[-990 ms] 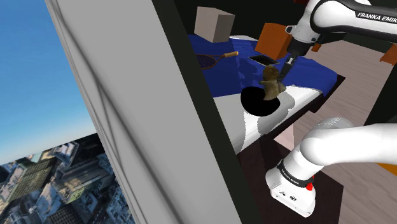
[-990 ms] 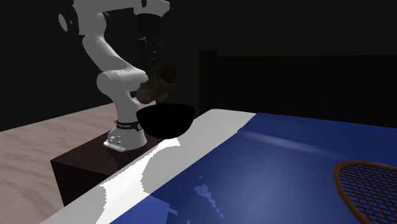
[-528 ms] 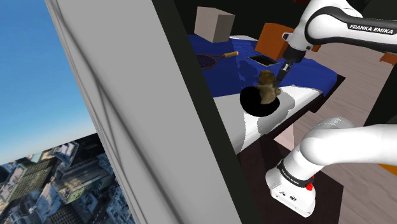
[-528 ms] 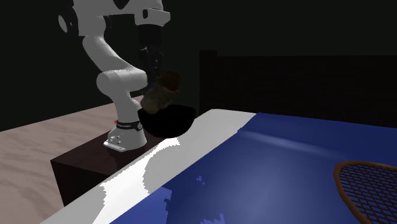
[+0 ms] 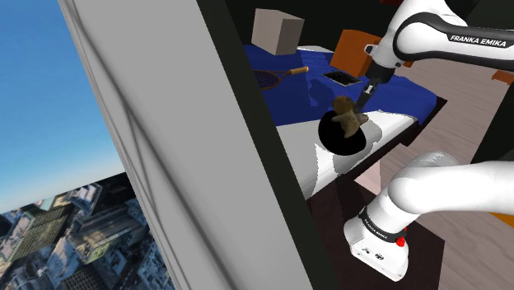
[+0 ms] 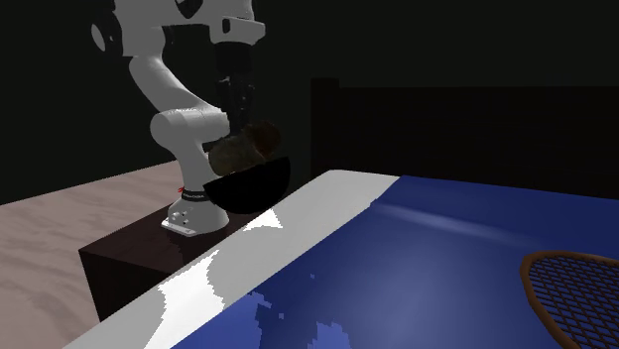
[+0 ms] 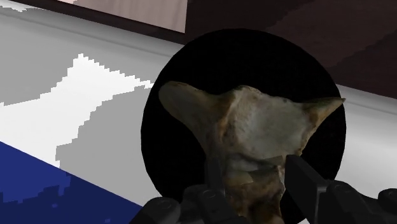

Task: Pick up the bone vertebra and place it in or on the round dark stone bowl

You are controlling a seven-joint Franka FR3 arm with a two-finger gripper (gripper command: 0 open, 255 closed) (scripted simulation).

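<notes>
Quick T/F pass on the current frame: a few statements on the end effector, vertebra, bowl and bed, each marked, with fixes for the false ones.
1. The end effector is shut on the bone vertebra. True.
2. The bowl is white. False: it is black.
3. The vertebra lies loose on the blue cover. False: it is clasped between the fingers, right at the bowl's opening.
4. A racket lies on the blue cover. True.
5. The bowl stands on the white strip beside the blue cover. True.
</notes>
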